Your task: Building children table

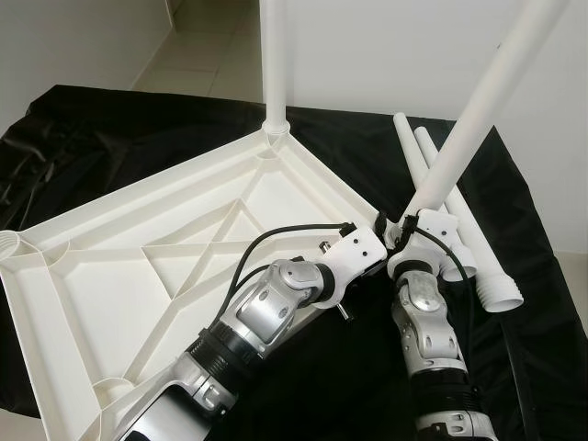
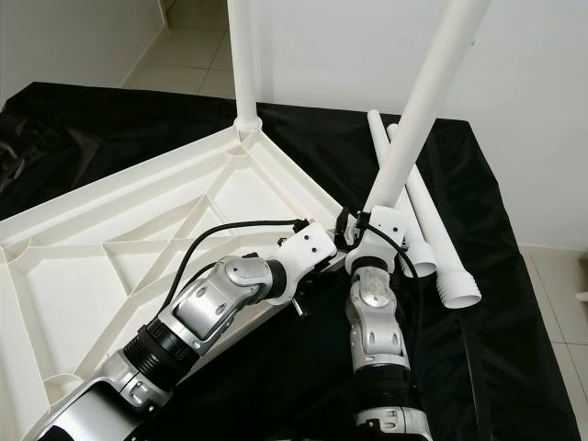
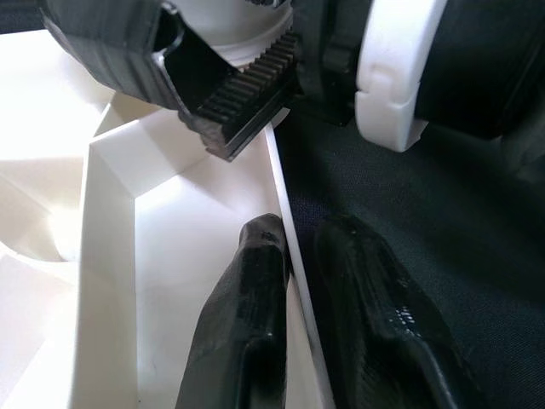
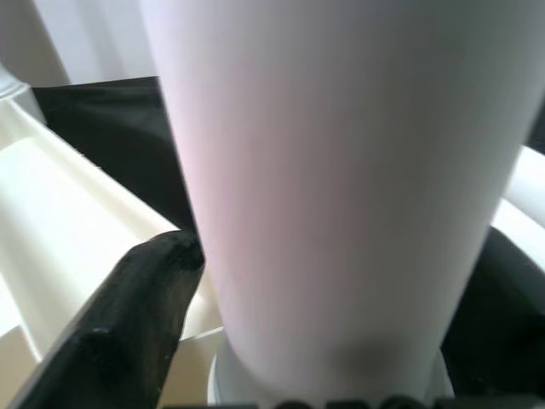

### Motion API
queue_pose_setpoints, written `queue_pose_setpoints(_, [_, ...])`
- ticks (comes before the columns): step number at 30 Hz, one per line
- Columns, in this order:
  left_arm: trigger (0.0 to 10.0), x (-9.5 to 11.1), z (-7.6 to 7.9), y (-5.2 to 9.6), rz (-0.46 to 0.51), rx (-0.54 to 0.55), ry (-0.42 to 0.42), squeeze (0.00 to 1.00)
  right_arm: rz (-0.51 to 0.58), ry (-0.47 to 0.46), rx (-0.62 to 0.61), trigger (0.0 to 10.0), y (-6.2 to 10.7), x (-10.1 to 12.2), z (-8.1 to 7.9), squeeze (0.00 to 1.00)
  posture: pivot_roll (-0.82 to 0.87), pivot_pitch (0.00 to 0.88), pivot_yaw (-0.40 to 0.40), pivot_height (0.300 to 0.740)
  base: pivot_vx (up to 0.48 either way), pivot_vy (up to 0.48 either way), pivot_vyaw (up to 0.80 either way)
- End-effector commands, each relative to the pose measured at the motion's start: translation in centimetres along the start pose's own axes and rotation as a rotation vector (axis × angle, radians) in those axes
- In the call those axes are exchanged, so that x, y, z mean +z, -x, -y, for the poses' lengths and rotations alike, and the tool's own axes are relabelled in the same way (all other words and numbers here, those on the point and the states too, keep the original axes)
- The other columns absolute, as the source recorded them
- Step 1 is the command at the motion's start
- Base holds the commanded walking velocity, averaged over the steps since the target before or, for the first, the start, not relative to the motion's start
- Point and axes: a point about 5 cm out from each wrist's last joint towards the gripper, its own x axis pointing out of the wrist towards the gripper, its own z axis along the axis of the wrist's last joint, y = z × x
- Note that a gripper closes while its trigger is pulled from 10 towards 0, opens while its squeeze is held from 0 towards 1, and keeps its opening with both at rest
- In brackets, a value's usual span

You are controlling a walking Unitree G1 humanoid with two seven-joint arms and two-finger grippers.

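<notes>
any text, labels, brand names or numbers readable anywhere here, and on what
None can be read: no print shows on the white tabletop, the upright leg, the leg in the right gripper, the two spare legs, the black cloth, or the left gripper at the tabletop's rim.

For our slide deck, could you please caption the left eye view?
Right gripper holds a tilted white leg at the upturned tabletop corner while the left gripper pinches its rim.

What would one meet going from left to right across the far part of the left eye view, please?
Upright leg fixed in the tabletop corner → two loose legs lying on the black cloth → tilted leg held by the right hand.
</notes>
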Motion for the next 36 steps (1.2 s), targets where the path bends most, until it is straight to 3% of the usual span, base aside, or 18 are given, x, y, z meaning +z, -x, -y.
queue_pose_setpoints(1, [10.0, -2.3, 2.0, -1.0, -0.094, -0.128, 0.055, 0.0, 0.033, -0.038, 0.077, 10.0, 0.1, 0.5, -0.9, 1.0, -0.03, 0.08, -0.01, 0.74, 0.0, 0.0, 0.0])
queue_pose_setpoints(6, [10.0, -2.3, 2.1, -1.0, -0.092, -0.129, 0.055, 0.0, 0.059, -0.054, 0.174, 10.0, 0.2, 0.9, -0.8, 1.0, -0.03, 0.08, -0.011, 0.74, 0.0, 0.0, 0.0])
queue_pose_setpoints(7, [10.0, -2.3, 2.1, -1.1, -0.091, -0.13, 0.055, 0.0, 0.078, -0.034, 0.24, 10.0, 0.3, 0.9, -0.4, 0.0, -0.04, 0.081, -0.011, 0.74, 0.0, 0.0, 0.0])
queue_pose_setpoints(12, [10.0, -2.2, 2.2, -1.1, -0.09, -0.133, 0.055, 0.0, 0.079, -0.01, 0.392, 10.0, 0.6, 0.5, 0.7, 0.0, -0.04, 0.08, -0.011, 0.74, 0.0, 0.0, 0.0])
queue_pose_setpoints(13, [10.0, -2.2, 2.2, -1.1, -0.09, -0.135, 0.054, 0.0, 0.066, 0.01, 0.441, 10.0, 0.7, 0.1, 1.7, 0.0, -0.04, 0.079, -0.007, 0.74, 0.0, 0.0, 0.0])
queue_pose_setpoints(14, [10.0, -2.2, 2.2, -1.1, -0.09, -0.135, 0.054, 0.0, 0.066, 0.01, 0.441, 10.0, 0.7, 0.1, 1.7, 0.0, -0.04, 0.079, -0.007, 0.74, 0.0, 0.0, 0.0])
queue_pose_setpoints(16, [10.0, -2.2, 2.2, -1.1, -0.091, -0.138, 0.052, 0.0, 0.031, 0.034, 0.49, 10.0, 0.4, -0.5, 3.9, 0.0, -0.04, 0.078, -0.001, 0.74, 0.0, 0.0, 0.0])
queue_pose_setpoints(19, [10.0, -2.2, 2.2, -1.1, -0.092, -0.14, 0.051, 0.0, 0.008, 0.048, 0.512, 10.0, 0.1, -0.8, 5.1, 0.0, -0.04, 0.078, -0.001, 0.74, 0.0, 0.0, 0.0])
queue_pose_setpoints(28, [10.0, -2.2, 2.2, -1.1, -0.095, -0.142, 0.047, 0.0, -0.054, 0.06, 0.556, 10.0, -0.4, -1.5, 6.4, 0.0, -0.04, 0.073, 0.005, 0.74, 0.0, 0.0, 0.0])
queue_pose_setpoints(29, [10.0, -2.3, 2.2, -1.0, -0.097, -0.143, 0.049, 0.0, -0.072, 0.042, 0.575, 0.0, -0.4, -1.7, 6.7, 0.0, -0.04, 0.073, 0.006, 0.74, 0.0, 0.0, 0.0])
queue_pose_setpoints(36, [10.0, -2.5, 2.3, -1.0, -0.101, -0.143, 0.052, 0.0, -0.072, 0.016, 0.605, 0.0, -0.4, -1.8, 6.9, 0.0, -0.03, 0.071, 0.004, 0.74, 0.0, 0.0, 0.0])
